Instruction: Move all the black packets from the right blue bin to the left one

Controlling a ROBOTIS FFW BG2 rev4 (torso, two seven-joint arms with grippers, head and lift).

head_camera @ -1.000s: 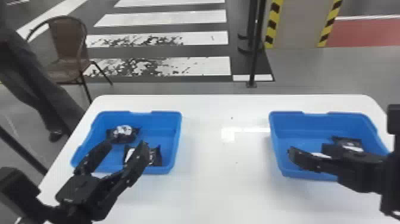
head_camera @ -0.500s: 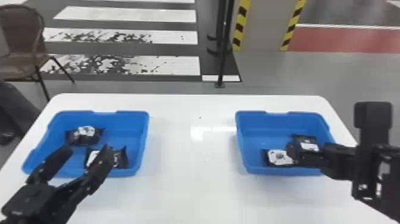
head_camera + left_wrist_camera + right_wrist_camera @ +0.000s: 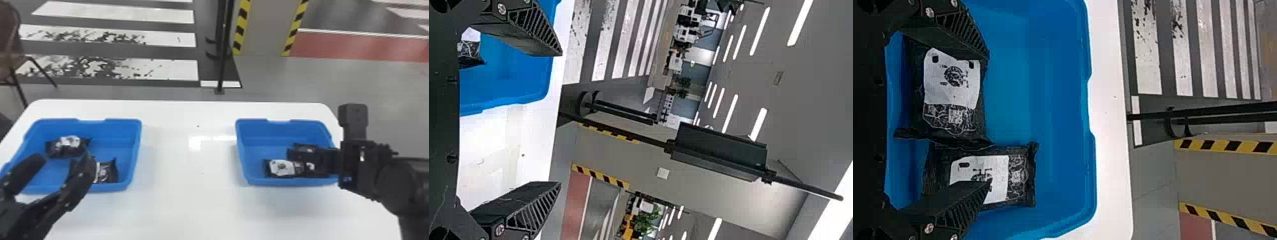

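Head view has swung right vs the prior frame; both bins sit farther left in it, and right gripper [image 3: 314, 158] has edged left over its bin. Left blue bin [image 3: 131, 154]: far black packet [image 3: 68, 143] plus near one [image 3: 108, 174] part hidden behind left gripper [image 3: 65, 159], fingers spread. Right blue bin [image 3: 269, 127]: left packet [image 3: 282, 167] part covered, right packet [image 3: 304, 147] mostly hidden by the gripper, fingers spread above both. Can't tell if they touch. Bins on white table [image 3: 191, 210].
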